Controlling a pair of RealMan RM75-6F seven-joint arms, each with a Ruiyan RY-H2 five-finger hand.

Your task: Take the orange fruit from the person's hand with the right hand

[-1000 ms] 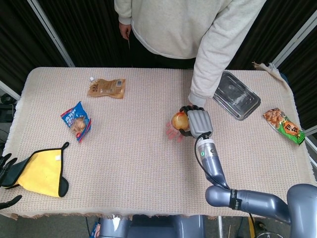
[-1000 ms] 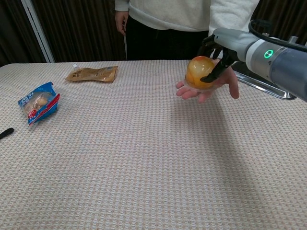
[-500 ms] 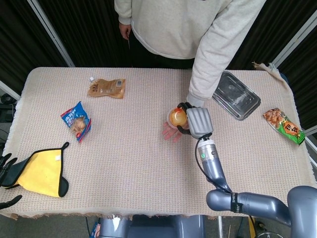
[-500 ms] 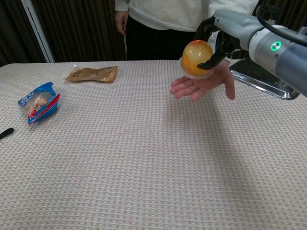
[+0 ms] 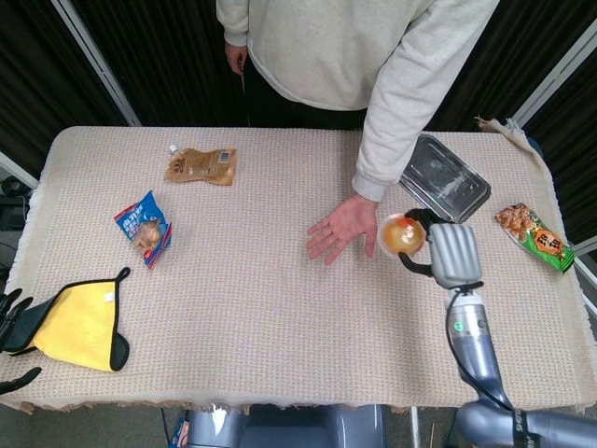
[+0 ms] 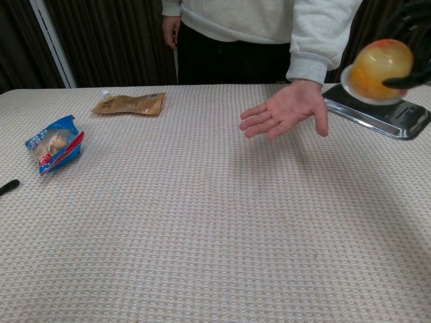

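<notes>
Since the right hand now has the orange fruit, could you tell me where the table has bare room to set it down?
Bare cloth lies between the person's open palm and the near edge. The metal tray and snack packet crowd the far right.

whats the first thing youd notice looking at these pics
The orange fruit, held up off the table by the robot's right hand near the table's right side, in front of the metal tray. Just left of it, the person's hand hangs open and empty, palm up, above the middle of the table. Far left, a yellow cloth lies at the near edge.
</notes>
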